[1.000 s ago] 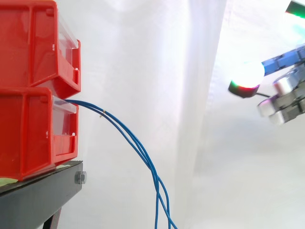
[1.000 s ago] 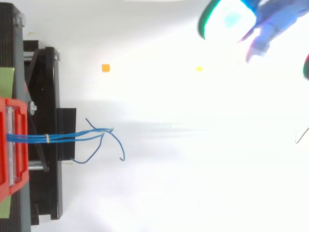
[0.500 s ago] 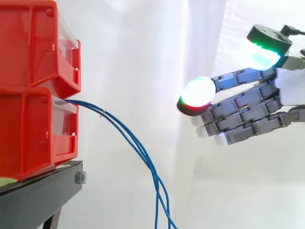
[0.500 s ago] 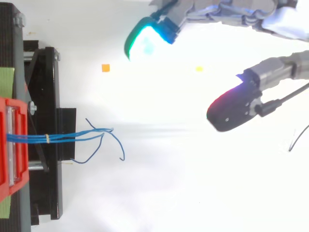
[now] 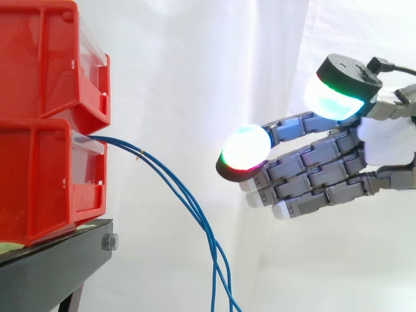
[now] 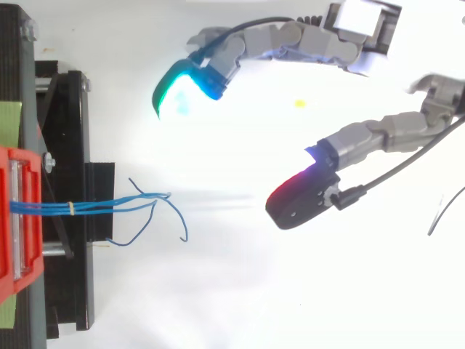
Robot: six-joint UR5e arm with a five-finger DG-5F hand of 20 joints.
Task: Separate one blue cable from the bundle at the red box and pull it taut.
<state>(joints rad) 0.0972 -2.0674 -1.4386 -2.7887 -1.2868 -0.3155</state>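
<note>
Thin blue cables [image 5: 188, 201] leave the lower red bin [image 5: 45, 175] and droop down to the right; from above the blue cables [image 6: 109, 207] run as a tied bundle, and their loose ends spread past the stand. My hand [image 5: 383, 146] reaches in from the right, open, fingers stretched toward the cables with glowing pads. It holds nothing. The nearest fingertip [image 5: 242, 151] hangs a short way right of the cables, not touching them. In the top view the hand [image 6: 363, 29] shows one finger above the cable ends and another to their right.
Two red bins are stacked on a black stand [image 5: 58, 266], the upper red bin [image 5: 52, 58] above the one with the cables. A white curtain hangs behind. Small orange and yellow markers [image 6: 299, 104] lie on the white floor.
The hand has come in from the right toward the cables and dropped a little lower. Its fingers stay spread. The cables have not moved.
</note>
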